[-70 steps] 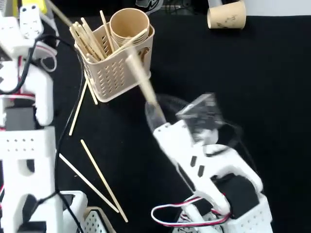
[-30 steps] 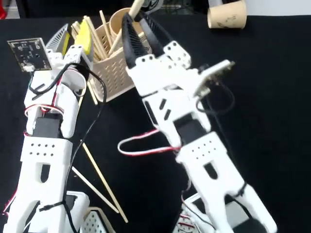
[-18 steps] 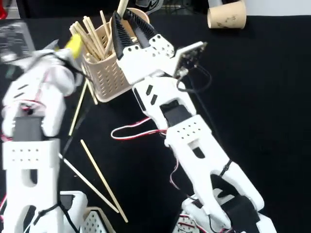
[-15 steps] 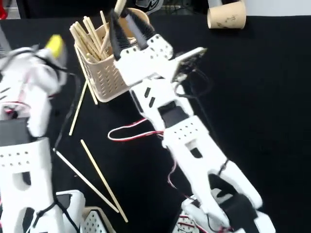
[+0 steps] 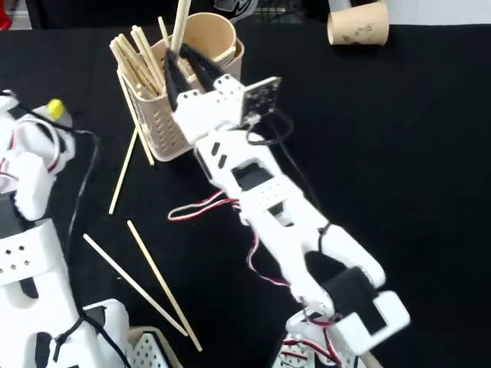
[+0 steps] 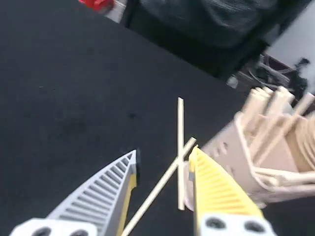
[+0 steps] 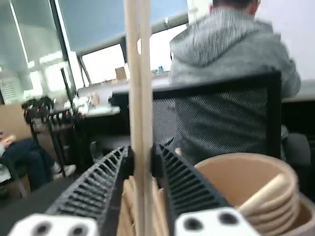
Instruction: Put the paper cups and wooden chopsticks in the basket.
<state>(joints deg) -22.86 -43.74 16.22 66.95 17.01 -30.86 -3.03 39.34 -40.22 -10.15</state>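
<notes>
The right gripper [image 7: 140, 157] is clenched on a chopstick [image 7: 139, 73] held upright over the basket [image 5: 157, 126]. It may be 2 sticks pressed together; the wrist view does not settle it. The basket already holds stacked cups [image 5: 205, 34] and a bundle of sticks [image 5: 138, 57] leaning at one side.

To finish this step well, I would lower the stick straight down beside the cups, keeping it vertical. Let go only once its lower end is below the rim, so it cannot tip out or nudge the leaning bundle.

The left gripper [image 6: 163, 153] is released and empty, high over the table [image 5: 399, 153], with crossed chopsticks [image 6: 180, 147] lying between its jaws. 1 cup [image 5: 357, 24] lies on its side, well apart from the basket.
</notes>
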